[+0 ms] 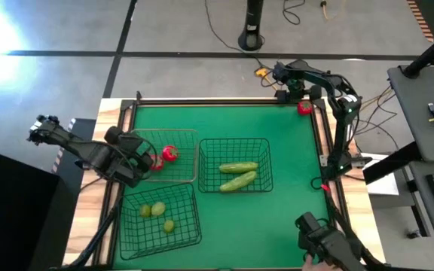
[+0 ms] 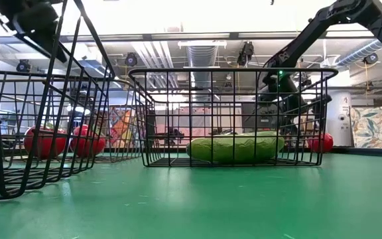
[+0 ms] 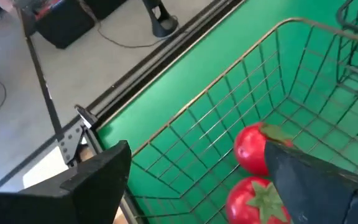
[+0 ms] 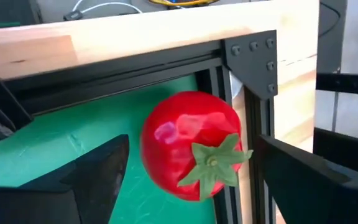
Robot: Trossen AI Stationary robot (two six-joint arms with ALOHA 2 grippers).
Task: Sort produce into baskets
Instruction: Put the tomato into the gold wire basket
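My left gripper hangs open over the left end of the paler wire basket. Two red tomatoes lie on that basket's floor. My right gripper is open at the table's far right corner, its fingers standing on either side of a third red tomato without touching it. This tomato rests on the green mat against the corner frame. Two green cucumbers lie in the middle dark basket. Three yellow-green fruits lie in the near left dark basket.
A raised black frame with a wooden border runs around the green mat. The three baskets stand close together on the mat's left and middle. Bare mat lies to the right and along the far edge.
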